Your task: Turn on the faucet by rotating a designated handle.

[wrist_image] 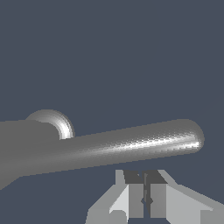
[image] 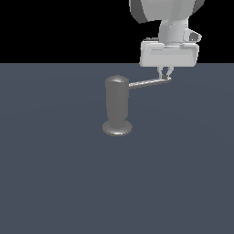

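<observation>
Gripper (image: pixel 165 73) fingers pressed together, empty, beside handle (image: pixel 150 82) tip, at 3 o'clock of faucet (image: pixel 117 106). Risk: closed fingers slide off rounded tip; handle barely rotates.

The arm reaches straight down, its pincer (image: pixel 165 71) pointing downward with fingers nearly closed together.
</observation>
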You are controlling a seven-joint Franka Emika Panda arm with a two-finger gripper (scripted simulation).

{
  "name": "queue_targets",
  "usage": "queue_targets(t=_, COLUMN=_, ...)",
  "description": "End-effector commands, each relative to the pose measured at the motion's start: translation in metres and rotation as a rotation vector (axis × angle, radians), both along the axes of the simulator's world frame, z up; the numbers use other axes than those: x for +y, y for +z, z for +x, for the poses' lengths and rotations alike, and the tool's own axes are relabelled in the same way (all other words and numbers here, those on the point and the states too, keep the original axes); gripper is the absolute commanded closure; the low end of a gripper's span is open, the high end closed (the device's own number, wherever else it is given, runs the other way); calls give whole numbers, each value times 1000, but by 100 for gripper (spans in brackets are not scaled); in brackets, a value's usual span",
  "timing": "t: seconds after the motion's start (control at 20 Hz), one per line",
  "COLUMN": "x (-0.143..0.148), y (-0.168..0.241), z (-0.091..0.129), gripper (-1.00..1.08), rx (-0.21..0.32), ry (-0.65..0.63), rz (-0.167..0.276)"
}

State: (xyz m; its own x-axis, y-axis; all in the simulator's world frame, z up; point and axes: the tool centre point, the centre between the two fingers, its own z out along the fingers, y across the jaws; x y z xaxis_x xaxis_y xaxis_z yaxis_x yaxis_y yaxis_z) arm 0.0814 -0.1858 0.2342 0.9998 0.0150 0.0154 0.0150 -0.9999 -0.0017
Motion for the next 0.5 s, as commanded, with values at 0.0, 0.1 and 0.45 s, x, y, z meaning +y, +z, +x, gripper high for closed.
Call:
queue_targets(t=0.0, x=6, y=-5, z=10, gripper=108, rx=1, ry=6, rz=2)
queue_targets(t=0.1, x=6, y=-5, z=15, gripper=108, rx=1, ry=4, rz=2)
queue_targets(t=0.45, x=6, y=-7, z=31, gripper=108, rx=4, ry=0, rz=1)
